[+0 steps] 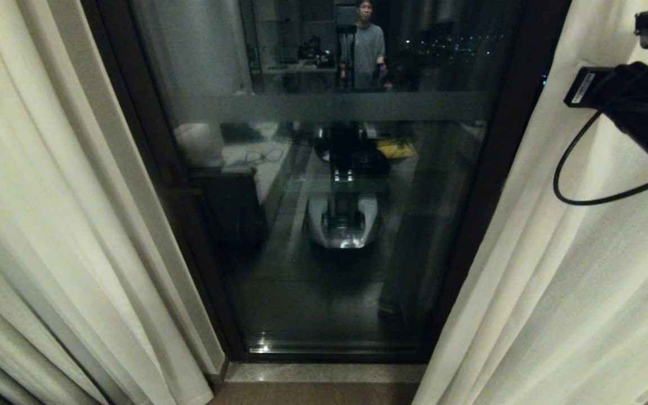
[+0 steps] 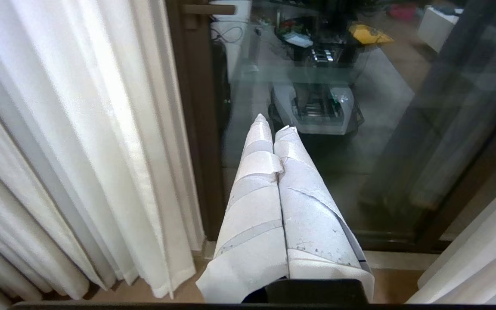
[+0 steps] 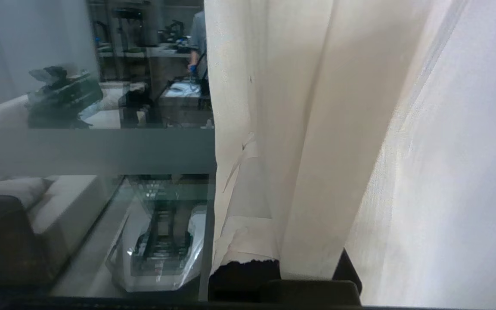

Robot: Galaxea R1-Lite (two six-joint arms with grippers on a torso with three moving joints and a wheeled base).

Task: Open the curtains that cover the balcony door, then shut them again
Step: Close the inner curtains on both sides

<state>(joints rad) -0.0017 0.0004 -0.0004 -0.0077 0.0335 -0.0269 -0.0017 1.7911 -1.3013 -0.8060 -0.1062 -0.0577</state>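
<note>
On the left hangs the left curtain panel (image 1: 48,225), a cream-white cloth with a fine woven texture that falls in long soft vertical pleats down to the brown floor (image 1: 313,395), where its hem makes small waves. The left gripper (image 2: 274,122) is seen only in the left wrist view: its two long tapering fingers (image 2: 256,202), wrapped in white tape with some scuffs, are pressed together with nothing between them, and they point at the glass, near this panel but not touching it. In the middle the balcony door (image 1: 324,225) stands uncovered, a tall pane in a dark brown-black frame, smooth and shiny, with a horizontal frosted band across it and a pale stone threshold (image 1: 324,372) below (the glass reflects the robot's own base, a room and a standing person). On the right hangs the right curtain panel (image 1: 571,270), of the same pleated cream fabric. The right arm (image 1: 639,107), black with a looping cable, is raised in front of it at the upper right. In the right wrist view the right gripper (image 3: 248,172) is clenched on the inner edge of this panel, and one taped finger (image 3: 239,202) lies flat beside the fold.
</note>
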